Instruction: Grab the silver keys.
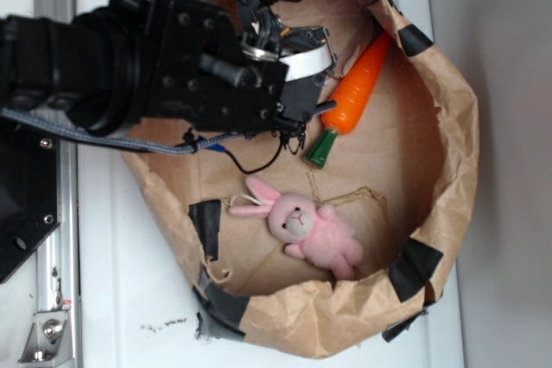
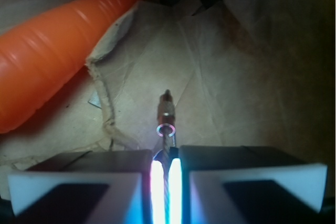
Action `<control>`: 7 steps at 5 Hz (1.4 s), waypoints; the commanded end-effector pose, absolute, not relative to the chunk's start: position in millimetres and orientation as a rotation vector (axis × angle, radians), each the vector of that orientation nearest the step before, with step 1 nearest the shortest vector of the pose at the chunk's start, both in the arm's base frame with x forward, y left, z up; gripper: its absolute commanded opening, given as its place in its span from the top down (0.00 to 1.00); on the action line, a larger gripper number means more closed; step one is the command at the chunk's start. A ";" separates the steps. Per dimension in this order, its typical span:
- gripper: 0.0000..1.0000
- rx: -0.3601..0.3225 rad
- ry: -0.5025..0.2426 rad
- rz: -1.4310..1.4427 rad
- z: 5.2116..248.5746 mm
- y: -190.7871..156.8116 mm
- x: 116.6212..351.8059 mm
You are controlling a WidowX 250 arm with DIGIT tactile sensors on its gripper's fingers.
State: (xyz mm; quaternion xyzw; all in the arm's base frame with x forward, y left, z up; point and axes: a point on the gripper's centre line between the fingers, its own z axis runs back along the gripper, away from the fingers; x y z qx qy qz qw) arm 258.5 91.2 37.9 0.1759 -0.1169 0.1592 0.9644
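Note:
My gripper (image 2: 167, 157) is shut on a thin twisted wire with a small barrel connector (image 2: 166, 109); this is the ring of the silver keys. The key blades themselves are hidden in the wrist view. In the exterior view the gripper (image 1: 304, 123) hangs inside a brown paper bag (image 1: 453, 135), with a thin dark wire loop of its own cable (image 1: 293, 139) dangling beneath it. The jaws are pressed almost together, with only the wire between them.
An orange carrot (image 1: 358, 84) with a green stem lies right of the gripper and fills the wrist view's upper left (image 2: 52, 51). A pink plush bunny (image 1: 310, 230) lies on the bag floor nearer the front. A torn paper flap (image 2: 105, 77) sits beside the carrot.

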 end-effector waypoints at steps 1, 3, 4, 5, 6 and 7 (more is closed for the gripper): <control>1.00 0.374 -0.294 0.338 46.6 89.6 264.8; 1.00 0.389 -0.210 0.351 60.2 87.5 260.5; 1.00 0.312 0.062 0.346 108.6 77.0 235.0; 1.00 0.147 0.128 0.306 160.2 74.9 217.4; 1.00 0.125 0.048 0.271 188.8 67.9 206.4; 1.00 0.141 0.063 0.241 176.1 62.6 209.3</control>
